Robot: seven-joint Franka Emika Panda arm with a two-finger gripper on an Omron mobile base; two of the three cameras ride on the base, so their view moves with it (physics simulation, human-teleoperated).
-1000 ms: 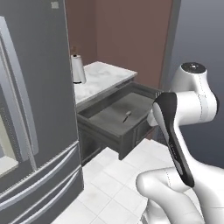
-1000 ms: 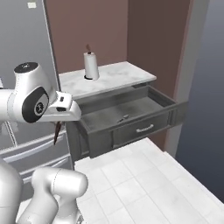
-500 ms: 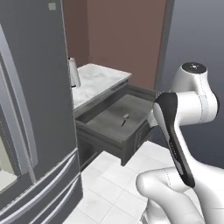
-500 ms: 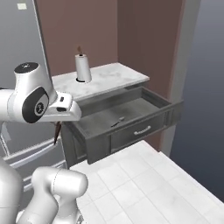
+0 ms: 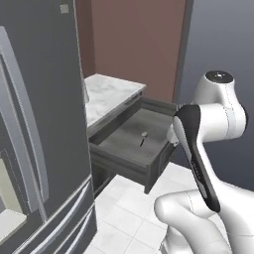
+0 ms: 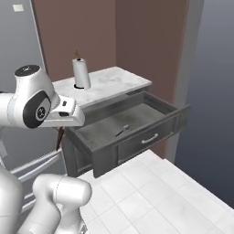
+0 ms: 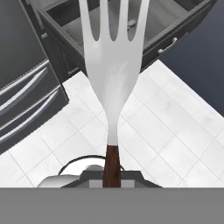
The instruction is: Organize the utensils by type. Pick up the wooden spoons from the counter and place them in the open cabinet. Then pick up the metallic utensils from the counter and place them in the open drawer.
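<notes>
My gripper (image 7: 112, 178) is shut on the dark reddish-brown handle of a metallic fork (image 7: 113, 65). Its silver tines point toward the open drawer (image 7: 65, 27). In the right base view the gripper (image 6: 61, 129) sits just left of the drawer (image 6: 141, 141), and the fork's handle (image 6: 59, 138) hangs below it. A second metallic utensil (image 6: 122, 130) with a round silver head lies on the drawer floor, also seen from the left (image 5: 143, 138). The white marble counter (image 6: 109, 82) runs behind the drawer (image 5: 124, 166). The wooden spoons and the open cabinet are out of view.
A paper towel roll (image 6: 81, 73) stands on the counter (image 5: 110, 94). A tall dark grey fridge (image 5: 39, 124) with long handles rises left of the drawer. A dark wall panel (image 6: 205, 91) stands to the right. White floor tiles (image 6: 155, 192) lie in front.
The base has driven, so both base views have shifted; the drawer now sits closer and more central. The arm holds the same pose, still gripping the fork.
</notes>
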